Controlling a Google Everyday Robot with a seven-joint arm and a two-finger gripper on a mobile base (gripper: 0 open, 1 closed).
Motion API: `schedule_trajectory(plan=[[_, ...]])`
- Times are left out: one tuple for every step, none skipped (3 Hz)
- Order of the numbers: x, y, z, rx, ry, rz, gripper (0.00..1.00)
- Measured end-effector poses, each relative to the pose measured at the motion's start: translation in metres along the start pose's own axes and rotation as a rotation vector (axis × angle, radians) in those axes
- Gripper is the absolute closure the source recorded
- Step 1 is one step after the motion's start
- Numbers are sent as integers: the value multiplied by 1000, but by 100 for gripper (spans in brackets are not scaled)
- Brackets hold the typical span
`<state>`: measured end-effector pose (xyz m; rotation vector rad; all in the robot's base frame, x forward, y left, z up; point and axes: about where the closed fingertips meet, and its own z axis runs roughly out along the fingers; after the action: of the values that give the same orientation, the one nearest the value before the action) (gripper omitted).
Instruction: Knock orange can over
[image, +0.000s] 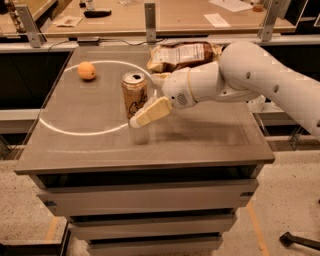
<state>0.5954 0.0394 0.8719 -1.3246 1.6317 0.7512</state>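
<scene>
The orange can (134, 94) stands upright near the middle of the grey table (200, 135), tan-orange with dark script and a silver top. My gripper (146, 114) reaches in from the right on the white arm (250, 75). Its cream fingers (152, 111) point down-left and sit right against the can's lower right side, partly in front of it. A second finger shows just behind, near the can's upper right.
A small orange fruit (87, 70) lies at the back left of the table. A crinkly brown-and-white snack bag (182, 54) lies at the back, behind my arm. A bright ring of light marks the table's left half. A workbench stands behind.
</scene>
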Motion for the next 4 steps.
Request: schedule_trajectory(plan=[[-7,2,11,-22,2,-12,18],[-17,-2,18,-38,-15,-43,41],[-21,-6,19,-44,-22,-65,62],[-30,-10,10,-68,7,-51,88]])
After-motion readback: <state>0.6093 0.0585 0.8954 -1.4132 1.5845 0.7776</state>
